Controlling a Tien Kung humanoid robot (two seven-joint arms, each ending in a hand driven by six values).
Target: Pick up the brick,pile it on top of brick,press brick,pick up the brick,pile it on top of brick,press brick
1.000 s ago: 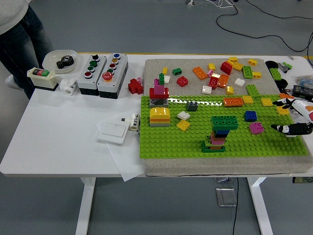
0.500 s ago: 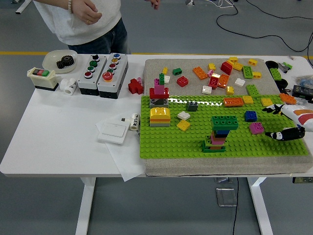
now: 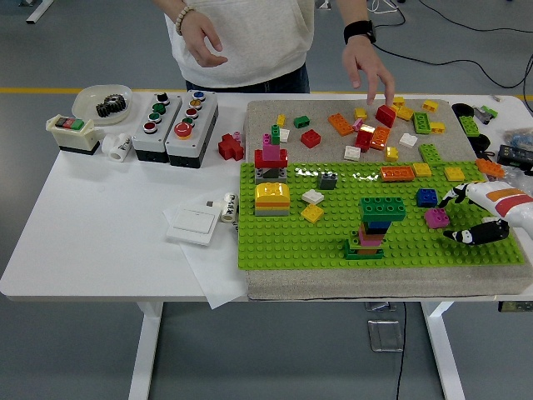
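Note:
A stacked tower (image 3: 372,227) with a dark green brick on top stands on the green baseplate (image 3: 283,246). A magenta brick (image 3: 435,218) and a blue brick (image 3: 426,197) lie on the plate to its right. My right hand (image 3: 460,217) comes in from the right edge, fingers spread, just right of the magenta brick and holding nothing. A second tower (image 3: 271,160) of pink and red bricks and a yellow stack (image 3: 271,199) stand at the plate's left. My left hand is out of view.
Loose bricks (image 3: 375,125) lie on the grey mat behind the plate. A person stands at the far side, one hand (image 3: 366,71) reaching over the loose bricks. Button boxes (image 3: 173,117), a white switch (image 3: 193,224) and paper lie left.
My right hand has moved left toward the magenta brick. The person has walked from the far left to behind the mat and reached a hand over the loose bricks.

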